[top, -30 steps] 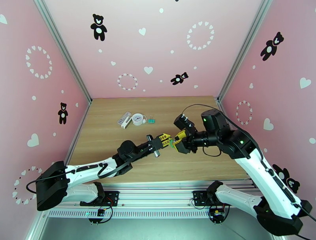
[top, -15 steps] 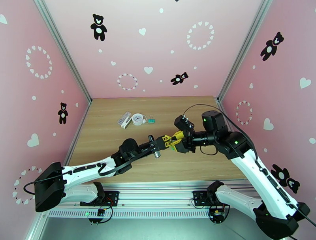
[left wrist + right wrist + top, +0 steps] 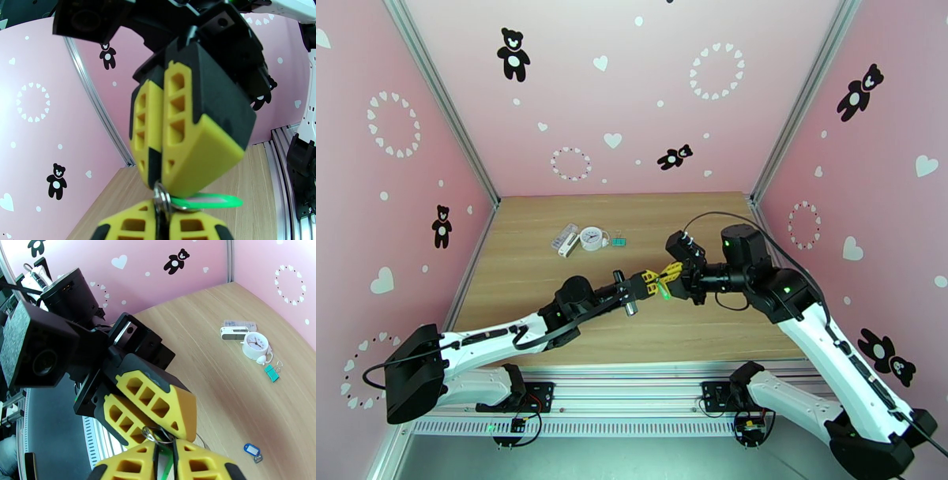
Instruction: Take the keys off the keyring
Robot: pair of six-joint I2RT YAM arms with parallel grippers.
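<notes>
Reaching in from the near edge of the wooden table (image 3: 711, 331), two robot arms meet tip to tip in the air above its middle. The left gripper (image 3: 654, 280) comes in from the left. Its yellow fingers (image 3: 126, 227) are drawn close, with only a slit between them, and they clamp the keyring (image 3: 161, 199), seen as small silvery metal rings standing up out of that slit. The right gripper (image 3: 666, 285) faces it from the right, nearly touching it. Its fingers (image 3: 201, 465) are likewise narrowed to a thin gap, and the right wrist view shows a sliver of green pinched in that gap. That sliver belongs to the green key (image 3: 205, 202), whose flat bright green head sticks out sideways just beside the rings, where the two sets of fingertips come together. The blue key (image 3: 251, 449) lies flat on the wood below the grippers, well apart from the rings and touching neither gripper. Farther back, near the rear of the table, a round white clock (image 3: 592, 237) stands between a white oblong item (image 3: 567, 239) and a teal binder clip (image 3: 619, 241). Pink walls printed with black bears and white hearts enclose the table on three sides.
</notes>
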